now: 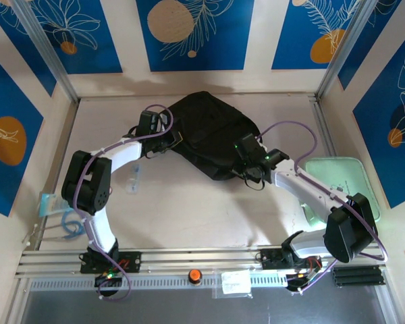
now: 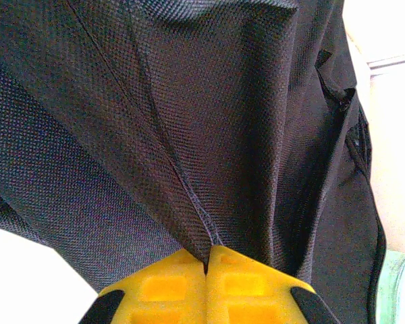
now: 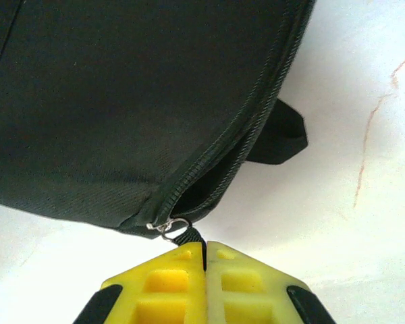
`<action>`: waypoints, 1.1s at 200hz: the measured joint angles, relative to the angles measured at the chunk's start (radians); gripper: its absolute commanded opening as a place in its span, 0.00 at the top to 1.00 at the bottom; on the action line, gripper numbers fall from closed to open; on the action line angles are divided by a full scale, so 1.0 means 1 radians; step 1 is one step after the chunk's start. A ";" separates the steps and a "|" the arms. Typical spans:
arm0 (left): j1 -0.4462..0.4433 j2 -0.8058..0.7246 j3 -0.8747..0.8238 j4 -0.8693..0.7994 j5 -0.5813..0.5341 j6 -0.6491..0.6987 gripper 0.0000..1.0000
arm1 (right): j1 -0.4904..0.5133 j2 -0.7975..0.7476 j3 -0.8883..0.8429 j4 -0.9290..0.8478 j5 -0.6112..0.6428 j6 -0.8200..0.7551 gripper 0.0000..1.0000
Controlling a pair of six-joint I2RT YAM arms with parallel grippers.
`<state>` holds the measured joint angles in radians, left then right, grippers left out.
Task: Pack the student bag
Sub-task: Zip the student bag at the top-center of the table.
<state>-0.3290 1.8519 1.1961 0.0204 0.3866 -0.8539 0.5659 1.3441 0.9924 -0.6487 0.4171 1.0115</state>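
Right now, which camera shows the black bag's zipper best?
The right wrist view: the zipper of the student bag runs close up, slightly open, its pull tab pinched in the shut right tool. The top view shows the whole bag, the zipper too small to trace. The left wrist view shows the left tool pinching bag fabric.

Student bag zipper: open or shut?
Partly open: the student bag shows a dark gap beside the slider; right end effector pinches its pull.

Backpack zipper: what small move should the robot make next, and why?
Probably the right gripper should draw the zipper pull along the track: it is shut on the pull, the opening is only a slit, and the left gripper pinches the backpack fabric steady.
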 measured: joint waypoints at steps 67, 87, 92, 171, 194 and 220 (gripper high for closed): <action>0.004 0.049 0.067 -0.037 0.005 0.029 1.00 | -0.125 0.010 -0.001 0.045 -0.035 -0.072 1.00; 0.007 0.076 0.089 -0.051 0.000 0.052 0.79 | -0.128 0.042 0.005 0.069 -0.069 -0.127 1.00; 0.008 0.077 0.090 -0.058 -0.005 0.053 0.73 | -0.125 0.052 0.008 0.072 -0.078 -0.146 1.00; 0.051 -0.082 -0.060 -0.118 -0.097 0.085 0.37 | 0.003 0.235 0.217 0.145 -0.196 -0.335 1.00; 0.050 -0.149 -0.150 -0.058 -0.070 0.022 0.36 | 0.045 0.304 0.291 0.142 -0.234 -0.359 1.00; 0.048 -0.209 -0.275 0.004 -0.020 -0.083 0.35 | 0.098 0.392 0.374 0.175 -0.281 -0.376 1.00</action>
<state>-0.2810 1.6428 0.9211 0.0242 0.3668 -0.9371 0.6636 1.7363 1.3663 -0.4736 0.1360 0.6353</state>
